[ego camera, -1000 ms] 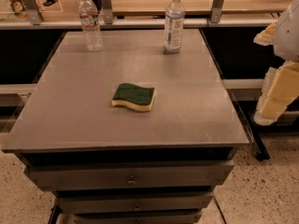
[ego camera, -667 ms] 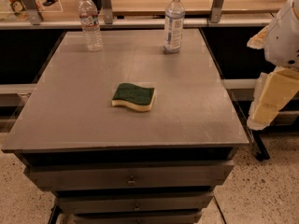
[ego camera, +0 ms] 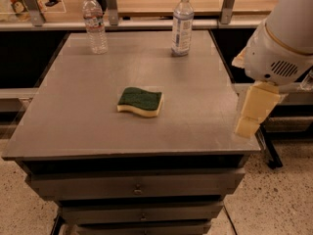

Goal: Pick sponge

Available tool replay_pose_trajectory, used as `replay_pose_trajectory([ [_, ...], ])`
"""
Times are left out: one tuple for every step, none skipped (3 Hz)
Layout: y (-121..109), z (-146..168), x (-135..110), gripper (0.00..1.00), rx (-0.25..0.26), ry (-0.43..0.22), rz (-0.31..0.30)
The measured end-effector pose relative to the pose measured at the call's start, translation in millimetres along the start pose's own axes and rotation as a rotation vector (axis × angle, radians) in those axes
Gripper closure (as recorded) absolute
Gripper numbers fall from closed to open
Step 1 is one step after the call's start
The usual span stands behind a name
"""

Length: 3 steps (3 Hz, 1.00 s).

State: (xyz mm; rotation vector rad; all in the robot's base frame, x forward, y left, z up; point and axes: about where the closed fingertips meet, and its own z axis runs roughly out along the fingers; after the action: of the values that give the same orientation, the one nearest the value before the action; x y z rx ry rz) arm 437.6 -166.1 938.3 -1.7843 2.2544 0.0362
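Note:
The sponge [ego camera: 140,102], dark green on top over pale yellow foam with wavy edges, lies flat near the middle of the grey metal table [ego camera: 73,121]. My gripper [ego camera: 241,95] hangs at the table's right edge, well to the right of the sponge and above the surface. It is open and empty. One cream-yellow finger [ego camera: 254,109] points down over the table's right front corner. The other finger [ego camera: 239,58] peeks out behind the white wrist housing [ego camera: 276,53].
Two clear water bottles stand at the back of the table, one at back left [ego camera: 95,23] and one at back centre-right [ego camera: 182,24]. A wooden counter with metal posts [ego camera: 146,1] runs behind. Drawers [ego camera: 137,185] sit below the tabletop.
My arm and gripper have moved left, from beside the table to over its right edge, closer to the sponge. The sponge and bottles have not moved.

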Motion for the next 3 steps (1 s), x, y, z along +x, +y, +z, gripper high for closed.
replay_pose_trajectory([
  [-3,8,-25,0.0,-0.031,-0.022,-0.018],
  [-3,10,-52,0.0,-0.023,-0.1,-0.068],
  [-4,13,-76,0.0,-0.005,-0.182,-0.104],
])
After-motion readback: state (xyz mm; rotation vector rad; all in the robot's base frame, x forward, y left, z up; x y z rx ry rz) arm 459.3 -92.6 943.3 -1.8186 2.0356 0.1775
